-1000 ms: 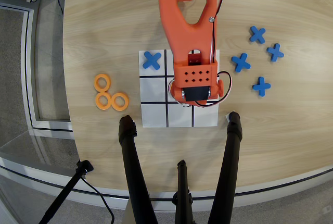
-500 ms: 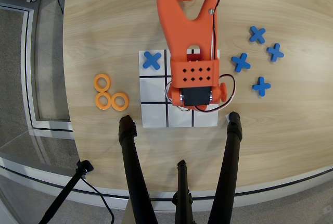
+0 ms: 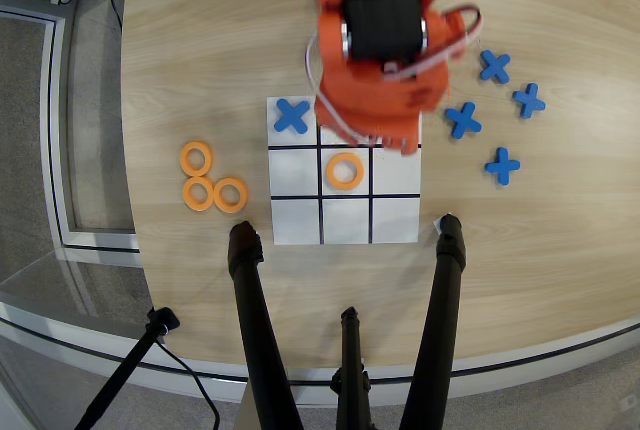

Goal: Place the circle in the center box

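Now we see orange ring [image 3: 344,171] lying flat inside center box [image 3: 346,154] of grid, free of arm. Jaws hidden under arm body; cannot tell spread. Placement looks done; we judge only arm retreat remains.

the arm [image 3: 375,45] is orange plastic, with a black motor block, a dotted top plate and white cables looping beside.
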### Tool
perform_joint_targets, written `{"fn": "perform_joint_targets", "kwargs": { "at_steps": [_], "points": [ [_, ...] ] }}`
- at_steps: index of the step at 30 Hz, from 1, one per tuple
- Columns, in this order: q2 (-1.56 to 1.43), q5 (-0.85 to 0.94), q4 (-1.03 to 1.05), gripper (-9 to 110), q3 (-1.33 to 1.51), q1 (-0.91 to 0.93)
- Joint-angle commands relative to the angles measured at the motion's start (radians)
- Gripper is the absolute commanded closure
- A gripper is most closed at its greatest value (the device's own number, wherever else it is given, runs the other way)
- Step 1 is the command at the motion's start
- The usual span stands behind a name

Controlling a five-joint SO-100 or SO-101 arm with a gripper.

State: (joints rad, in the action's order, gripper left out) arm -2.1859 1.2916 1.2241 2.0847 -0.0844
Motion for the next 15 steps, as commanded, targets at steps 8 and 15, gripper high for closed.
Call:
{"fn": "perform_joint_targets", "kwargs": {
  "at_steps": [8, 15],
  "points": [
    [-0.626, 0.104, -0.021, 79, 0.514, -0.04],
    [-0.891, 0.225, 0.018, 79, 0.75, -0.017]
  ]
}}
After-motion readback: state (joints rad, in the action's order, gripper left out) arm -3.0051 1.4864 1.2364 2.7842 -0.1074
